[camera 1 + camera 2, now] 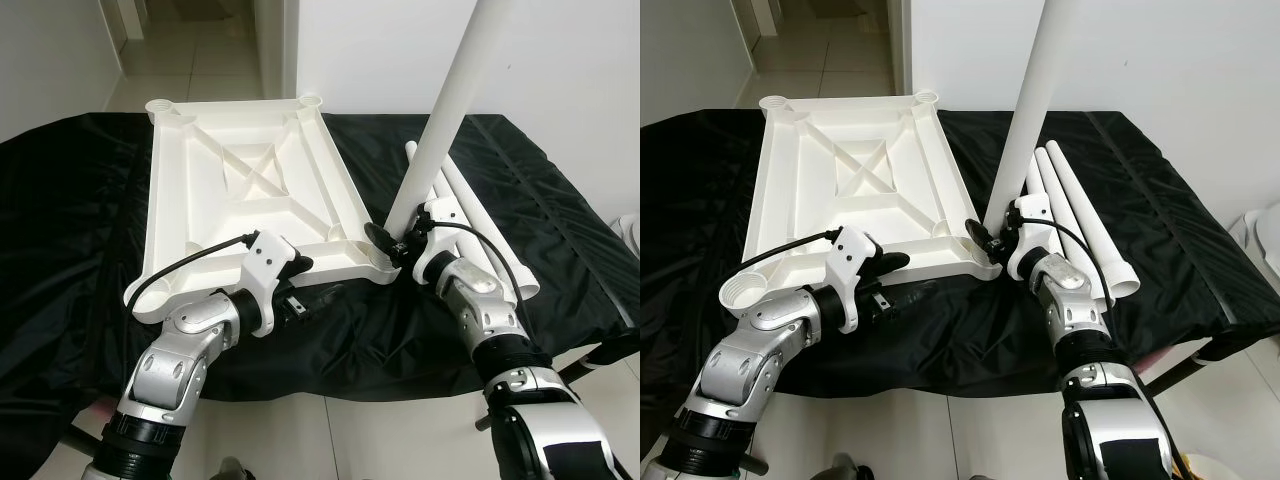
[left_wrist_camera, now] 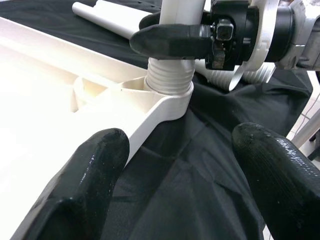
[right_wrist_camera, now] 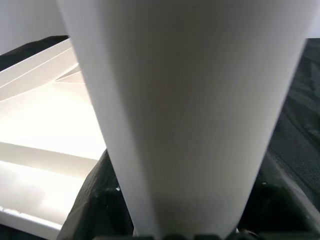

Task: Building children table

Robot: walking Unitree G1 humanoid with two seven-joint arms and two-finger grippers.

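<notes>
The white tabletop (image 1: 240, 180) lies upside down on a black cloth, ribs facing up. My right gripper (image 1: 392, 243) is shut on a long white leg (image 1: 445, 110) just above its threaded end. That leg stands tilted, with the thread seated in the near right corner socket (image 2: 170, 95). My left gripper (image 1: 315, 285) is open, low over the cloth beside the tabletop's near edge, and points at that socket. Its fingers (image 2: 80, 190) have nothing between them. In the right wrist view the leg (image 3: 185, 100) is pressed close to the lens.
Three spare white legs (image 1: 1080, 210) lie side by side on the cloth to the right of the held leg. The other corner sockets (image 1: 160, 105) are open. A wall stands behind, and tiled floor runs below the cloth's near edge (image 1: 330, 385).
</notes>
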